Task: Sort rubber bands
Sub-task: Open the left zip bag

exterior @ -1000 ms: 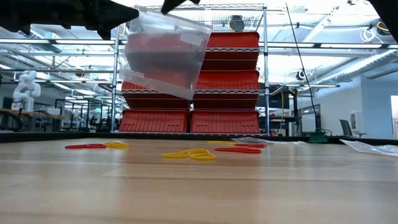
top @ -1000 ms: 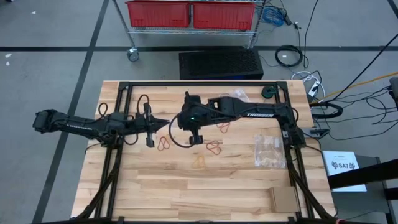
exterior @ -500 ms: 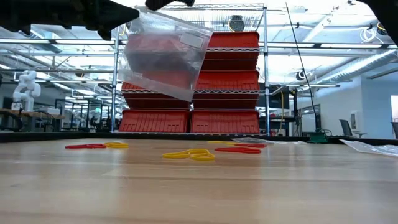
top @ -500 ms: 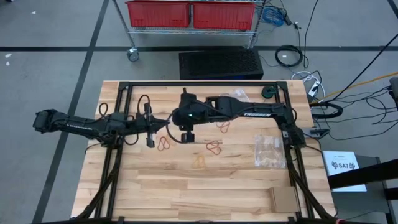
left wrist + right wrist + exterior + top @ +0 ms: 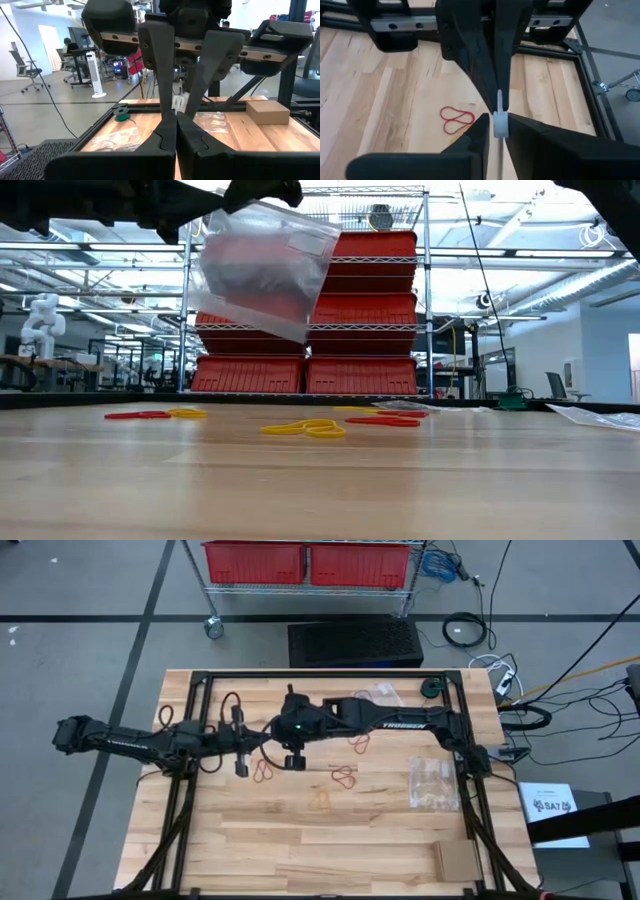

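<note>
Left jaws [image 5: 262,739] pinch tight on a clear bag [image 5: 262,270] hanging above the counter [image 5: 300,850], right jaws [image 5: 281,743] nearly closed on the bag's top edge, and red and yellow bands [image 5: 262,772] lie loose on open counter below.

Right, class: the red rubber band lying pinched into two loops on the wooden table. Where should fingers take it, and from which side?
Probably at the narrow waist of the red rubber band, coming from straight above. It lies flat on the table, and at the waist its strands run close together, so one pinch should catch both.
</note>
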`<act>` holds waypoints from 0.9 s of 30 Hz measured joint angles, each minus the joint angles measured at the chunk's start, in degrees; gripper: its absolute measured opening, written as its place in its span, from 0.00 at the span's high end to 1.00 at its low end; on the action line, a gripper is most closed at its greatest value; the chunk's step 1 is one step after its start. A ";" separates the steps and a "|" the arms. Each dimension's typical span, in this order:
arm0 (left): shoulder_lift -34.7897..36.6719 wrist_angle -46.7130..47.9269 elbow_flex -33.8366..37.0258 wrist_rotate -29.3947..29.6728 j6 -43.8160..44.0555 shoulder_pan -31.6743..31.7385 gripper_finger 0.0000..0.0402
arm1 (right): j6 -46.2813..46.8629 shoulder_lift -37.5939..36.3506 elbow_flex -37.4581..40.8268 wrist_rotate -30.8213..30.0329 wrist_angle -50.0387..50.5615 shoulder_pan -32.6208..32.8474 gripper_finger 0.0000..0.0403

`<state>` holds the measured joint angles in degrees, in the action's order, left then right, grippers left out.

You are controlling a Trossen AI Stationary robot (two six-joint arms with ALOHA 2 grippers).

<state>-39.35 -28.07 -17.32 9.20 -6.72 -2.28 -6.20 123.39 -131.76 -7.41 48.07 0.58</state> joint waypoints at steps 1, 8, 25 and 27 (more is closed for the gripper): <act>0.00 -0.12 0.00 0.00 0.00 0.00 1.00 | 0.02 -0.09 0.00 0.00 -0.04 0.00 0.89; 0.00 0.23 0.00 0.00 0.02 0.00 1.00 | 1.12 -0.29 0.00 -0.04 0.16 0.00 0.85; -0.04 0.53 0.00 0.08 -0.04 0.00 1.00 | 1.52 -0.85 -0.07 -0.18 3.91 0.08 0.98; -0.04 0.60 0.00 0.08 -0.07 0.00 1.00 | 1.52 -0.85 -0.07 -0.27 4.99 0.25 0.98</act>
<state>-39.40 -27.46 -17.32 9.28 -6.79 -2.28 -4.69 122.54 -131.83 -7.68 53.06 0.83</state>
